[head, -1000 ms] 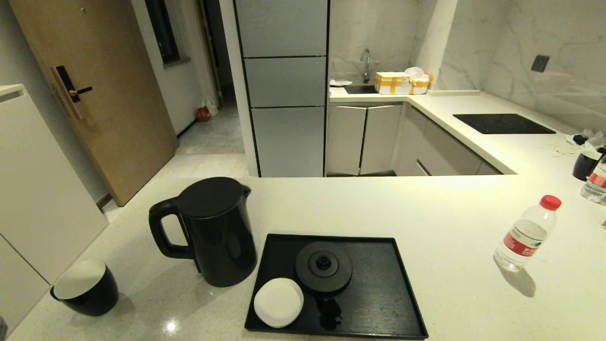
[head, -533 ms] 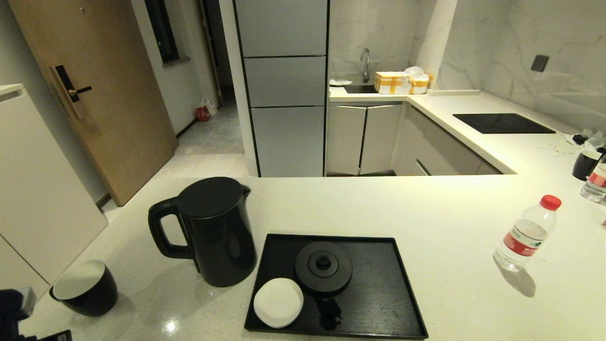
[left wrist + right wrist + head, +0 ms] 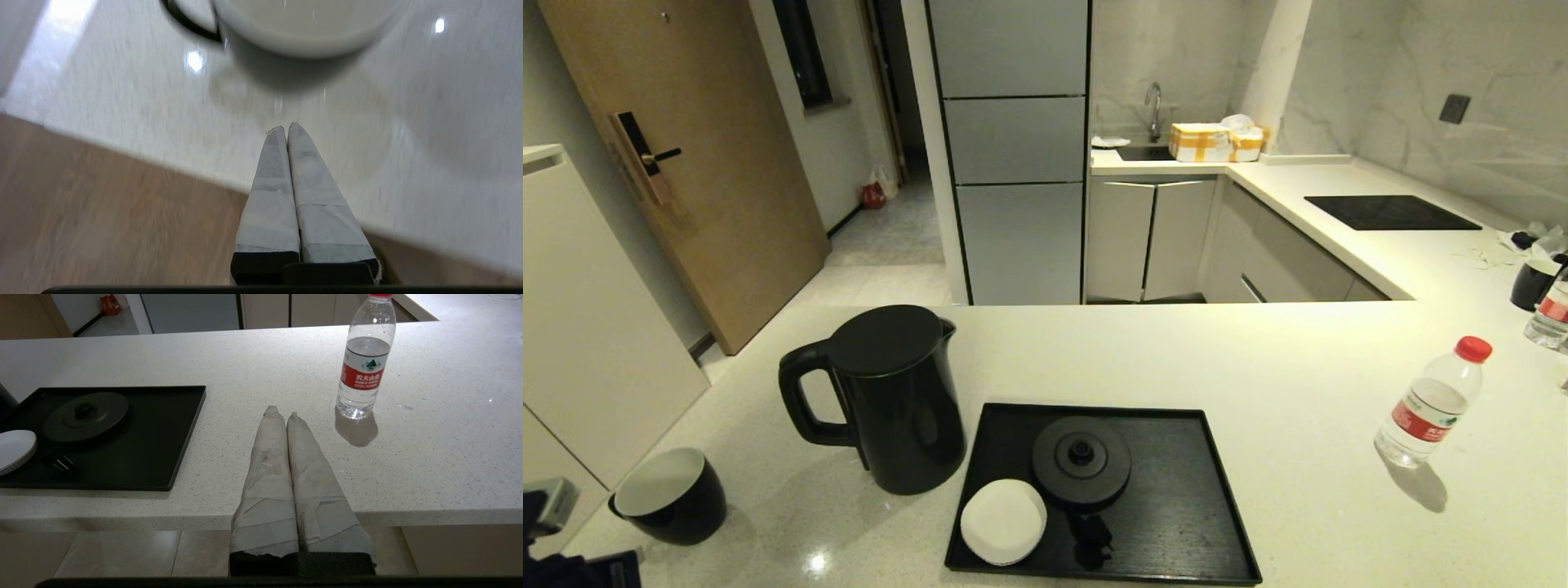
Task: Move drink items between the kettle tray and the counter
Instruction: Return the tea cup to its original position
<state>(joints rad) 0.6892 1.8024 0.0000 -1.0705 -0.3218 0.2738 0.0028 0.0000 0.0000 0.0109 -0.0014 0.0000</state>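
The black kettle (image 3: pixel 894 408) stands on the cream counter (image 3: pixel 1258 359), just left of the black kettle tray (image 3: pixel 1176 490). The small black cup (image 3: pixel 670 494) sits near the counter's front left corner. The red-capped water bottle (image 3: pixel 1429 404) stands on the counter to the right. My left gripper (image 3: pixel 284 127) is shut and empty, just over the counter's front edge, short of the cup (image 3: pixel 302 36). My right gripper (image 3: pixel 281 412) is shut and empty, low at the front edge between the tray (image 3: pixel 155 428) and the bottle (image 3: pixel 365 363).
On the tray lie the round black kettle base disc (image 3: pixel 1081 461) and a white saucer (image 3: pixel 1003 521). A second cup (image 3: pixel 1534 284) and bottle (image 3: pixel 1552 314) stand at the far right. A black cooktop panel (image 3: pixel 1388 212) lies on the back counter.
My left arm has come up into the head view's lower left corner, close to the cup. Kettle, cup, bottle and tray have not moved.
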